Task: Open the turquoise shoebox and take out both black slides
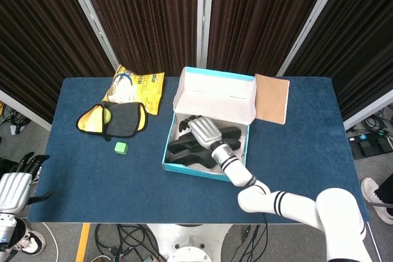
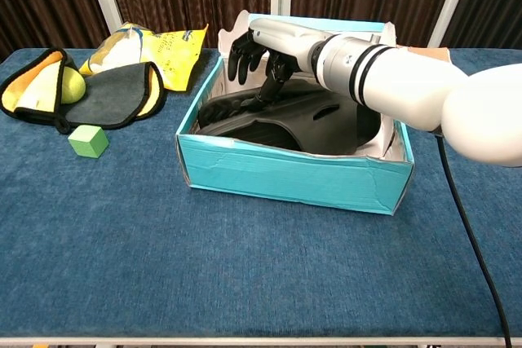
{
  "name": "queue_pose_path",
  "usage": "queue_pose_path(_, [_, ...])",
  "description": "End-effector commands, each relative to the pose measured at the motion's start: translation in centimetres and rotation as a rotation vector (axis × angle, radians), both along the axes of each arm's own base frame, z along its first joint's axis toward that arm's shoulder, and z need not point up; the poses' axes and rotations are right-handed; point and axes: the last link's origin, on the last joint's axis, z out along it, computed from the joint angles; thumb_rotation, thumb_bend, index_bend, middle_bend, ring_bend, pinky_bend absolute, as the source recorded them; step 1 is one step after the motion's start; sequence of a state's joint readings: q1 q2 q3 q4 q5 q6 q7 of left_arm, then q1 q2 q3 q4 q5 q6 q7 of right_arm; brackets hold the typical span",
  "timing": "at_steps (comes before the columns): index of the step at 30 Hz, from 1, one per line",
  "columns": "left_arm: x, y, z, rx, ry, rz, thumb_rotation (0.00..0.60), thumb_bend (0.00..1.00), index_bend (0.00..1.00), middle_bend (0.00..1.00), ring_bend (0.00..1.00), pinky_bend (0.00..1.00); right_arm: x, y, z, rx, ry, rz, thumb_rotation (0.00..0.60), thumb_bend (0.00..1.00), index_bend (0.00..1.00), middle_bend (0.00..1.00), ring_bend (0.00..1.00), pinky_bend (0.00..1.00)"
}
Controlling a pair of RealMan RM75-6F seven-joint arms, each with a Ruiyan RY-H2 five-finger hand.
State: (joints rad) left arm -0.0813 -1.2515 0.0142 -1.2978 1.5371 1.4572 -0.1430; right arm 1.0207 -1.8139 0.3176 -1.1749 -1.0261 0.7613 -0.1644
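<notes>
The turquoise shoebox [image 1: 184, 167] [image 2: 285, 177] stands mid-table, its lid [image 1: 216, 93] tipped back and open. Both black slides [image 1: 184, 148] [image 2: 326, 116] lie inside, one overlapping the other. My right hand [image 1: 204, 131] [image 2: 263, 45] reaches down into the box at its left end. Its fingers are spread, and the dark fingertips [image 2: 265, 94] touch the top slide near its ribbed sole, with no grip visible. My left hand [image 1: 13, 189] hangs off the table's near left corner, fingers apart and holding nothing.
A yellow snack bag [image 1: 134, 85] [image 2: 155, 42] lies at the back left. Next to it sits a grey and yellow pouch [image 1: 113, 119] [image 2: 106, 91] with a green ball. A green cube [image 1: 121, 147] [image 2: 88, 141] lies in front. A brown card sheet [image 1: 272, 98] is right of the lid.
</notes>
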Motion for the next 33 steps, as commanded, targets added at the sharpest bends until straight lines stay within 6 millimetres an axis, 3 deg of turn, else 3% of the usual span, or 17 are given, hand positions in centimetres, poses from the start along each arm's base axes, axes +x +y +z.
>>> queue_pose_path(1, [-0.1,0.0,0.0,0.0,-0.001,0.002,0.6,0.0,0.16,0.16,0.08,0.29,0.0,0.0,-0.3,0.003,0.009,-0.002,0.6,0.1,0.42,0.39,0.26,0.33])
queue_pose_path(9, [-0.2,-0.1,0.0,-0.001,-0.002,0.004,0.6,0.0,0.16,0.16,0.08,0.3,-0.3,0.1,-0.5,0.001,0.041,0.005,0.6,0.1,0.44,0.4,0.27,0.34])
queue_pose_path(26, [-0.5,-0.2,0.2,-0.051,-0.024,0.026,0.6,0.0,0.16,0.15,0.08,0.3,0.8,1.2,1.3,0.054,0.135,0.066,0.6,0.07,0.44,0.4,0.28,0.33])
queue_pose_path(33, [-0.5,-0.2,0.2,-0.055,-0.02,0.028,0.6,0.0,0.16,0.15,0.08,0.3,1.3,0.8,1.2,0.056,0.149,0.059,0.6,0.07,0.39,0.38,0.19,0.21])
